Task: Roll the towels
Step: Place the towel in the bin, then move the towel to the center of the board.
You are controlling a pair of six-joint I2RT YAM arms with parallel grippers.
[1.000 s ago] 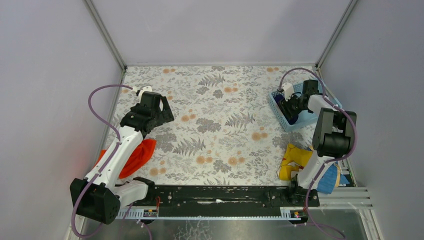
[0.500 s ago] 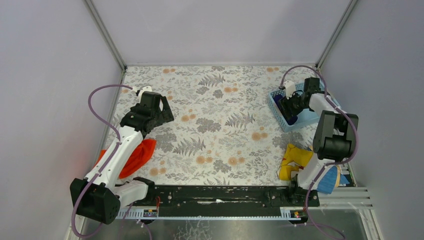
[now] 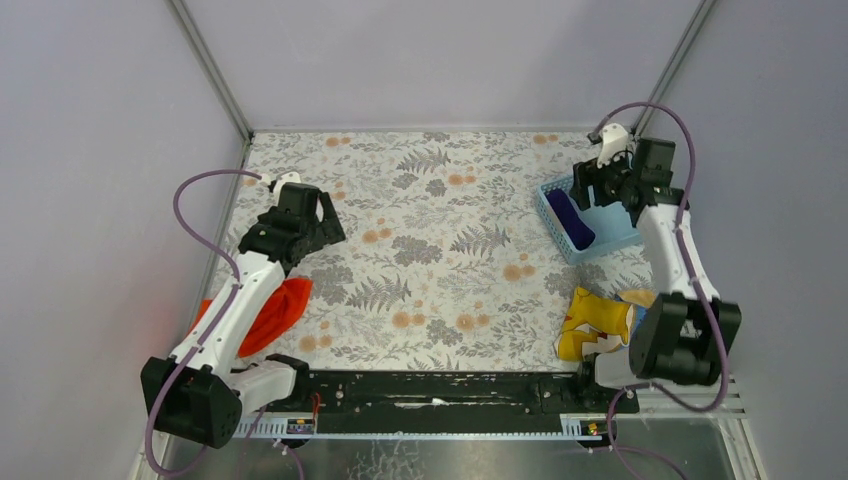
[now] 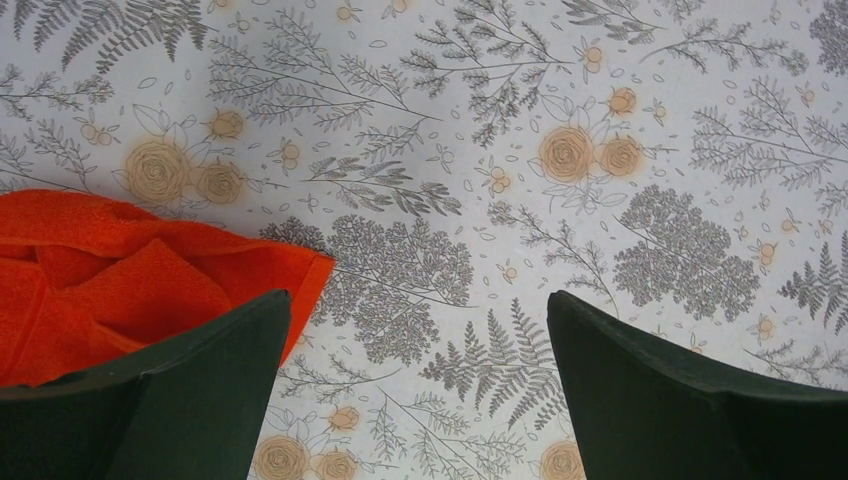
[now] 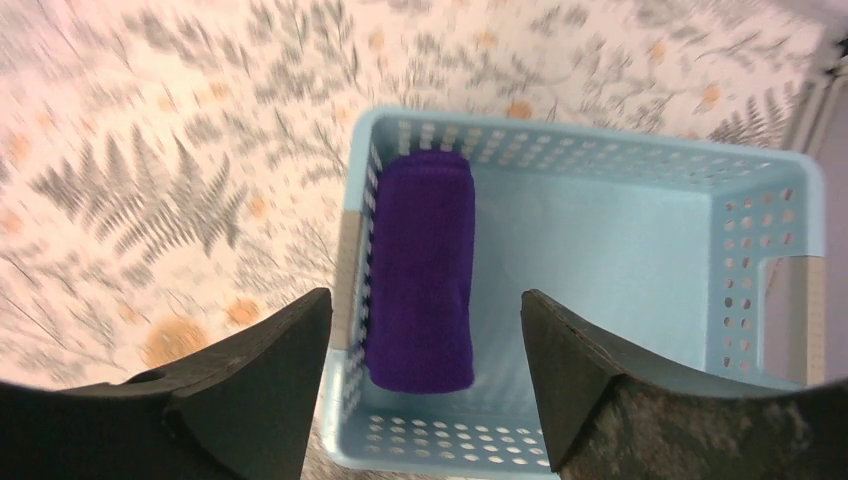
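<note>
The purple towel (image 3: 572, 220) lies as a short roll along the left wall of the light blue basket (image 3: 612, 238); the right wrist view shows the roll (image 5: 420, 270) inside the basket (image 5: 765, 250). My right gripper (image 3: 588, 186) hangs above the basket, open and empty (image 5: 425, 295). The orange-red towel (image 3: 275, 315) lies crumpled at the left side of the table, partly under my left arm. My left gripper (image 3: 326, 223) is open and empty above the table, with the towel's corner (image 4: 120, 280) beside its left finger.
A yellow-and-blue printed cloth (image 3: 595, 325) lies bunched at the near right, by the right arm's base. The floral tablecloth (image 3: 440, 250) covers the table. Grey walls close in the left, back and right sides.
My right gripper has risen up and back out of the basket, leaving the purple roll inside. The left arm has barely moved.
</note>
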